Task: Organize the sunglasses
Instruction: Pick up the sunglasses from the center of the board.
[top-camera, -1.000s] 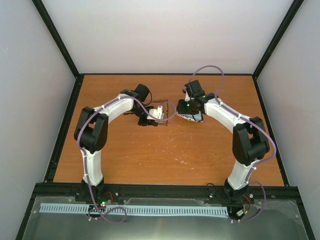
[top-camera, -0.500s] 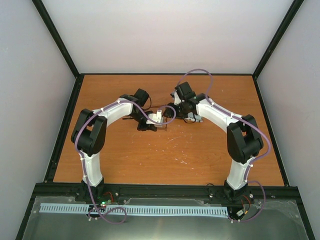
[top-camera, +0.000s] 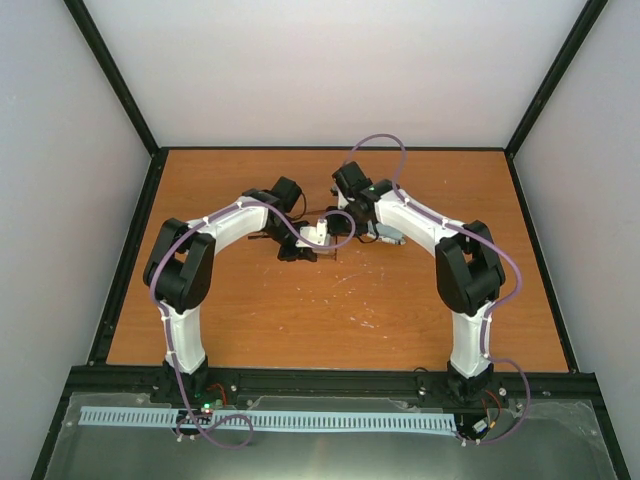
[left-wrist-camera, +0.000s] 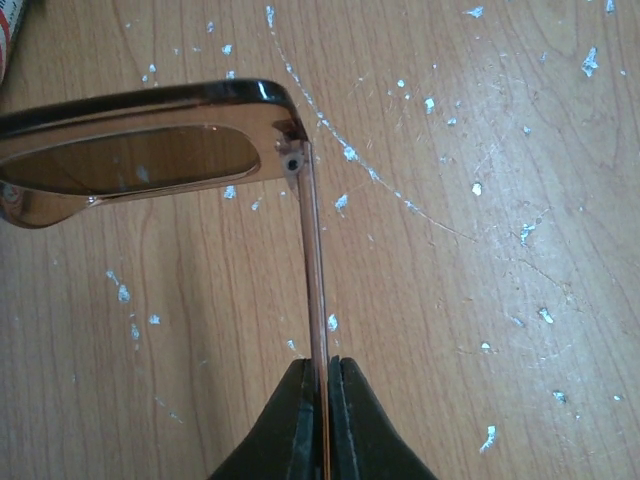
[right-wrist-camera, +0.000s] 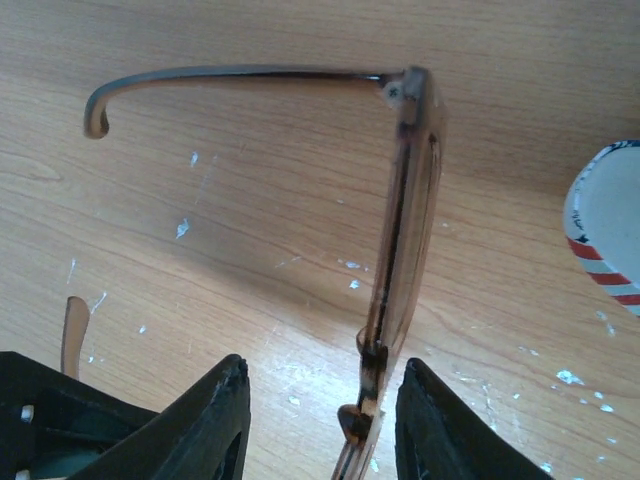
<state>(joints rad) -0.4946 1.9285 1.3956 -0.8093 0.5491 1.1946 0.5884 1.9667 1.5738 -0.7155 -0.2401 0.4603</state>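
Note:
The sunglasses (left-wrist-camera: 140, 155) hang just above the wooden table, with a thin reddish-brown frame and brownish lenses. My left gripper (left-wrist-camera: 322, 368) is shut on one slim temple arm (left-wrist-camera: 312, 260), which runs straight up from its fingertips to the hinge. In the right wrist view the front of the sunglasses (right-wrist-camera: 405, 240) stands edge-on between the fingers of my open right gripper (right-wrist-camera: 322, 395), nearer the right finger (right-wrist-camera: 425, 410). The other temple arm (right-wrist-camera: 230, 72) sticks out to the left. In the top view both grippers meet at mid-table, the left gripper (top-camera: 320, 237) beside the right gripper (top-camera: 342, 218).
A flag-patterned case (right-wrist-camera: 605, 215) lies on the table just right of the sunglasses, its case body (top-camera: 388, 233) under the right forearm in the top view. The orange wooden table (top-camera: 330, 310) has white scuffs, a black rim and grey walls.
My right arm has swung left from over the case to the sunglasses, its fingers now on either side of the front frame. The left gripper has kept its hold and barely moved.

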